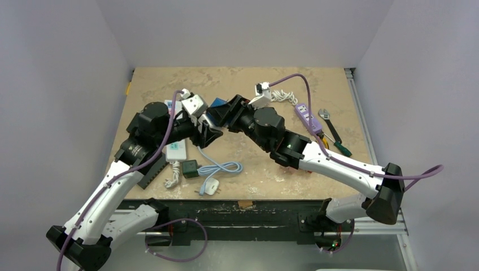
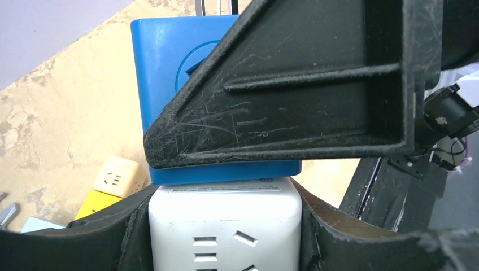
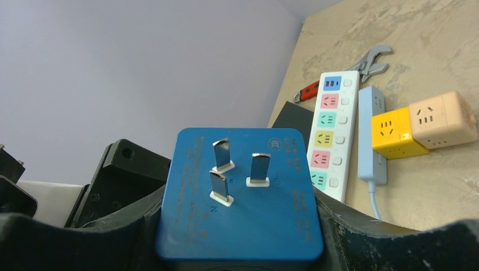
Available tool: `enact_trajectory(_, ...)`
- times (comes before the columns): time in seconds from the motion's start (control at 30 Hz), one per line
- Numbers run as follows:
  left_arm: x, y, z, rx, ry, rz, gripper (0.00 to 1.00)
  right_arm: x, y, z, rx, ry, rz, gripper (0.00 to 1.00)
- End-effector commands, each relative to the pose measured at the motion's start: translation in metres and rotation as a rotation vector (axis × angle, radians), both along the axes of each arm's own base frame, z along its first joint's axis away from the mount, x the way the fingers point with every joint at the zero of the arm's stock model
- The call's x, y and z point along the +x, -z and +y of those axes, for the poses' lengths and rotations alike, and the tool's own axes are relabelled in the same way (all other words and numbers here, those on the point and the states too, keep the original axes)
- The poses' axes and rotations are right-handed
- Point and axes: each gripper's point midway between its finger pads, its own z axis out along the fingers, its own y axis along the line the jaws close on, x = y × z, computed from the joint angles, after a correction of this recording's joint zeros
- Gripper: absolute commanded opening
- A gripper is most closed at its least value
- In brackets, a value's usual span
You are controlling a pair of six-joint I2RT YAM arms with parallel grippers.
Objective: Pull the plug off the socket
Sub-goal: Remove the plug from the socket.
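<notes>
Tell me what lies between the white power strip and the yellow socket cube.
A narrow light blue power strip lies between the white power strip and the yellow cube. The right wrist view shows it.

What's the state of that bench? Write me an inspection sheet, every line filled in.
Surface: beige marbled tabletop.
Job's things: white plastic cube socket and blue square plastic plug block butted together in the left wrist view; whether joined, cannot tell. Three metal prongs bare on the block.
Clutter: grey adjustable wrench, white power strip with coloured outlets, pale blue strip, yellow cube socket, beige cube socket.
Hands: left hand shut on the socket; right hand shut on the block.
Cables: pale blue coiled cable, white coiled cable, purple arm cable.
Surroundings: plain pale walls.
</notes>
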Motion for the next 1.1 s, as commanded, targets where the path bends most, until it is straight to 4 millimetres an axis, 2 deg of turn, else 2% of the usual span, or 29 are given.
enact_trajectory(0.0,-0.016,0.01,0.001,0.065,0.09,-0.049,0.0,0.027,-0.056,-0.052,0.136,0.148,-0.082,0.0)
enact_trajectory(0.23,-0.013,0.029,0.006,0.105,0.052,0.004,0.0,0.038,-0.064,-0.085,0.155,0.3,-0.117,0.0)
enact_trajectory(0.33,-0.013,0.03,0.006,0.093,0.043,0.031,0.0,0.044,-0.057,-0.097,0.171,0.376,-0.124,0.0)
enact_trajectory(0.43,-0.015,0.029,0.004,0.082,0.049,0.049,0.0,0.047,-0.057,-0.098,0.178,0.387,-0.137,0.0)
enact_trajectory(0.67,-0.025,0.039,0.004,0.097,0.091,0.054,0.0,0.052,-0.08,-0.118,0.201,0.42,-0.182,0.0)
enact_trajectory(0.97,-0.045,0.047,0.005,0.101,0.163,0.071,0.0,0.059,-0.092,-0.153,0.293,0.476,-0.203,0.0)
enact_trajectory(1.07,-0.048,0.05,0.005,0.097,0.165,0.076,0.0,0.061,-0.097,-0.154,0.315,0.463,-0.21,0.0)
